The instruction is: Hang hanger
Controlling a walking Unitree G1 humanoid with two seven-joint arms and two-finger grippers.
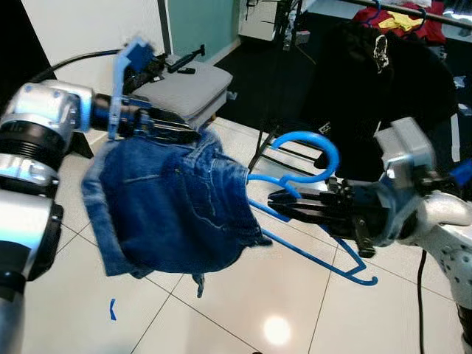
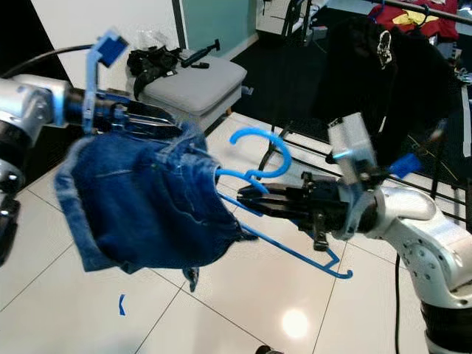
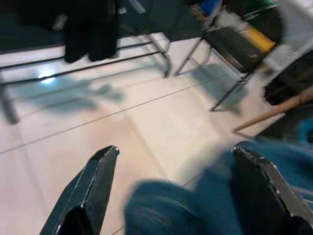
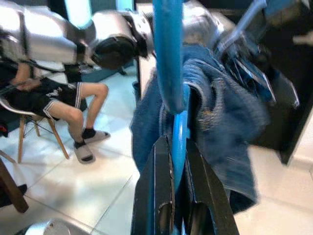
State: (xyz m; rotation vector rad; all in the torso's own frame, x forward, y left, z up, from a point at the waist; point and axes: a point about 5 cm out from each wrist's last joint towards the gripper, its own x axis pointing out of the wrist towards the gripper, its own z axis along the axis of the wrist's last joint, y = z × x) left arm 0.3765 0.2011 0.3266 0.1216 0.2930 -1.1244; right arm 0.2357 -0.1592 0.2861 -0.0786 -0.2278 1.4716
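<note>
A pair of blue denim shorts (image 1: pixel 169 214) hangs in the air over the tiled floor. Its upper side edge lies at my left gripper (image 1: pixel 177 131). In the left wrist view the fingers (image 3: pixel 93 191) stand wide apart, with the denim (image 3: pixel 195 205) between and over them. My right gripper (image 1: pixel 279 200) is shut on the neck of a blue plastic hanger (image 1: pixel 318 151). The hook curves upward, one arm runs into the shorts, and the bottom bar (image 1: pixel 324 259) slants down to the right. In the right wrist view the hanger (image 4: pixel 177 132) sits clamped between the two fingers.
A clothes rack (image 1: pixel 413 10) with dark garments (image 1: pixel 369 81) stands at the back right. A grey cushioned stool (image 1: pixel 188 92) with black items on it is behind the shorts. A person (image 4: pixel 58 98) sits on a chair. There is a blue tape mark (image 1: pixel 112 310) on the floor.
</note>
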